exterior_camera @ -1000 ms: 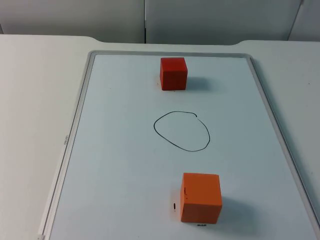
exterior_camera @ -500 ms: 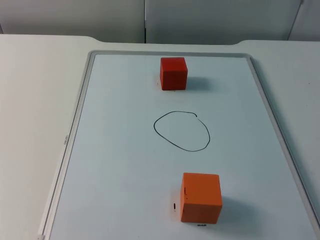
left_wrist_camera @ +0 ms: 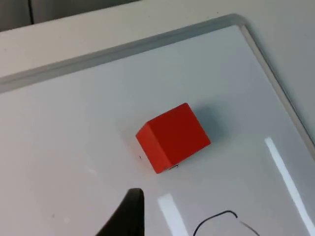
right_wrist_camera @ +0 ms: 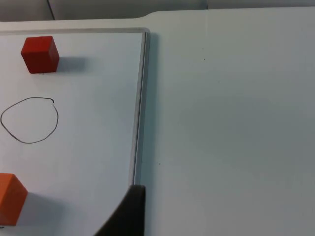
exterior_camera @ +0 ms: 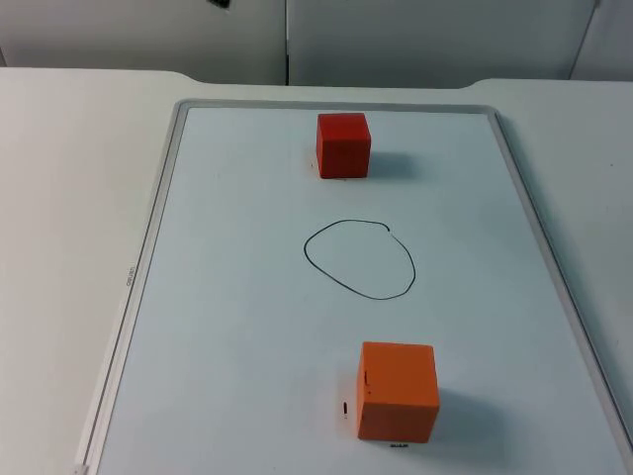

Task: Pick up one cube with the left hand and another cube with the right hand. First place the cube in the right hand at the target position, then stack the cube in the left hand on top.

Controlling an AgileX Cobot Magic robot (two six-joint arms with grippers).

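The whiteboard (exterior_camera: 237, 327) is smooth and glossy, catching light streaks, with a matt grey metal-looking frame (exterior_camera: 148, 237). The red cube (exterior_camera: 343, 144) and orange cube (exterior_camera: 397, 391) look matt and smooth. The table (exterior_camera: 69, 198) is matt white.

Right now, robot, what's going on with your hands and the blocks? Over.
Left gripper's fingertip moves high up, still well away from red cube. Right gripper's fingertip high up, outside the top view. Orange cube untouched. Drawn circle vacant, nothing blocking.

a lab bench: white table (exterior_camera: 59, 198), whiteboard (exterior_camera: 247, 327) with drawn circle (exterior_camera: 358, 258), grey partition (exterior_camera: 415, 40).
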